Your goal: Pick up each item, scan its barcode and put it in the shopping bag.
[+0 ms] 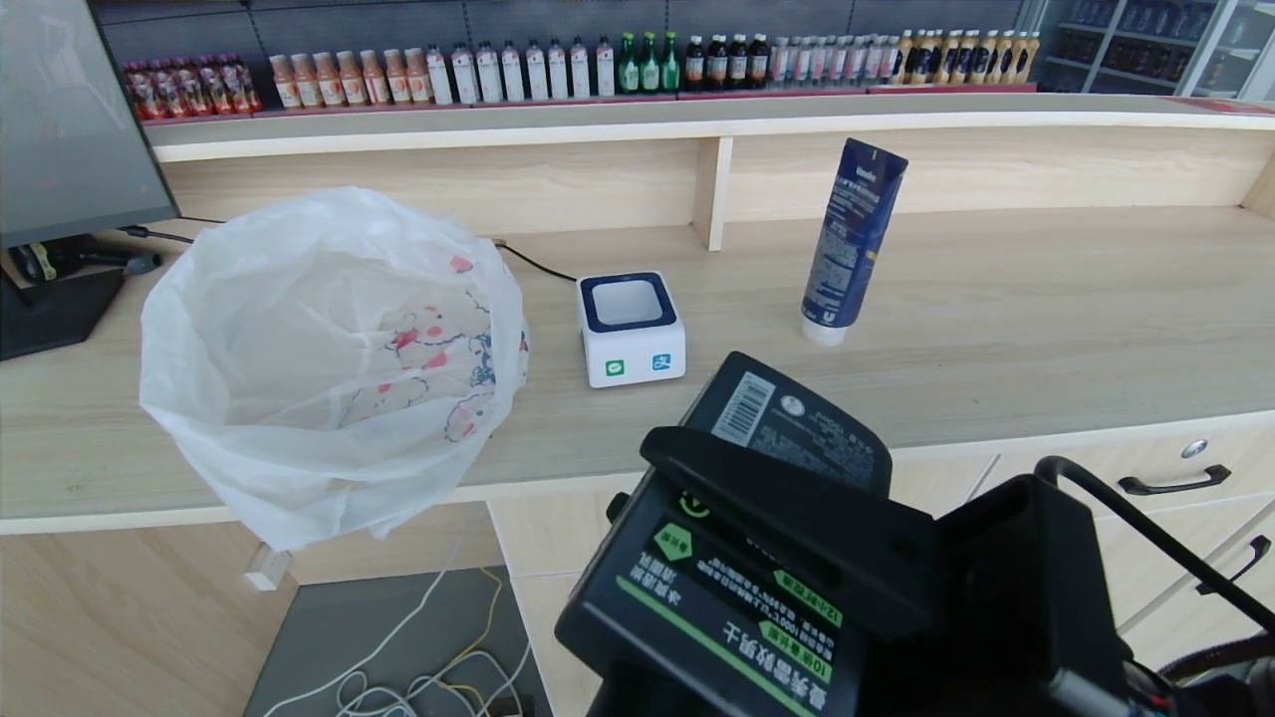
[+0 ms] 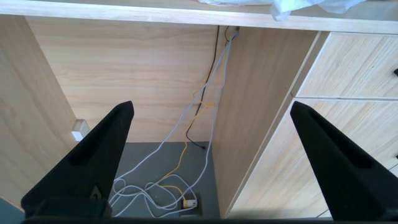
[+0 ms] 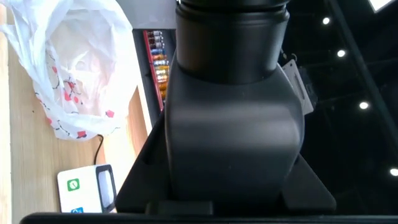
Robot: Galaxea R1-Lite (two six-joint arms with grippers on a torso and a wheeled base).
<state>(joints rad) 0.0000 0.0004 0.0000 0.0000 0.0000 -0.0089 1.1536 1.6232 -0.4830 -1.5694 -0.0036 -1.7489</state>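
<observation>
- the first step looks done for one item: the black tube (image 1: 797, 428) is off the tabletop (image 1: 1046, 319) and held up in the right gripper (image 1: 787, 518).
- i judge that it is at the scanning step, not the bagging step. it hangs in front of the scanner (image 1: 631, 342), on the robot's side of it and above the tabletop's front edge, not over the scanner's window.
- its barcode (image 1: 742, 408) sits near the far end of the tube and faces up towards the head camera, so it probably needs turning down to the window.
- the shopping bag (image 1: 299, 468) stands open on the left of the tabletop, just beside the scanner. i can make out no item inside it, only its printed pattern, so bagging seems all left to do.
- the blue tube (image 1: 852, 244) stands upright on its cap, well to the right of the scanner and untouched. it has yet to be picked up, scanned and bagged.
- the right fingers (image 1: 847, 538) are clamped on the black tube: one dark finger lies across its printed face about midway, with the barcode end jutting out past it.
- the left gripper (image 2: 211, 109) hangs below the tabletop's edge, facing the floor cables (image 2: 155, 186). its fingers are wide apart, with nothing between them and far from either tube.
</observation>
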